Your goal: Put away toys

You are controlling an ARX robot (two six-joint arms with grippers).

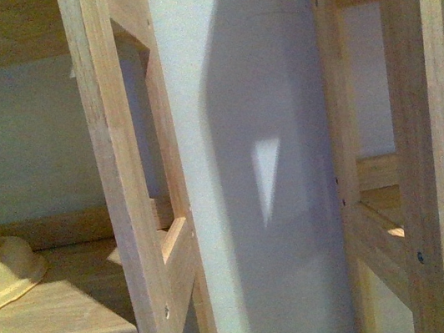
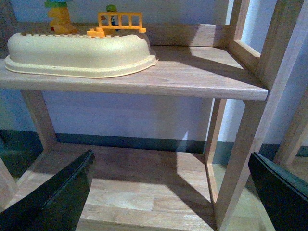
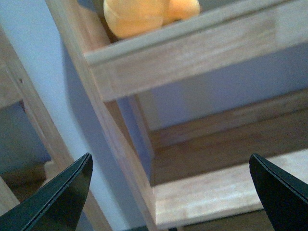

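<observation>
Showing wooden shelves [image 1: 137, 188] against a pale wall [image 1: 250, 128]. Sitting on a shelf board's [image 3: 192, 53] edge above the right end effector [image 3: 168, 192]: plush [image 3: 144, 14]. Spreading wide, gripping nothing: both end effectors, left [image 2: 168, 192] facing a cream tray [image 2: 77, 53].
</observation>
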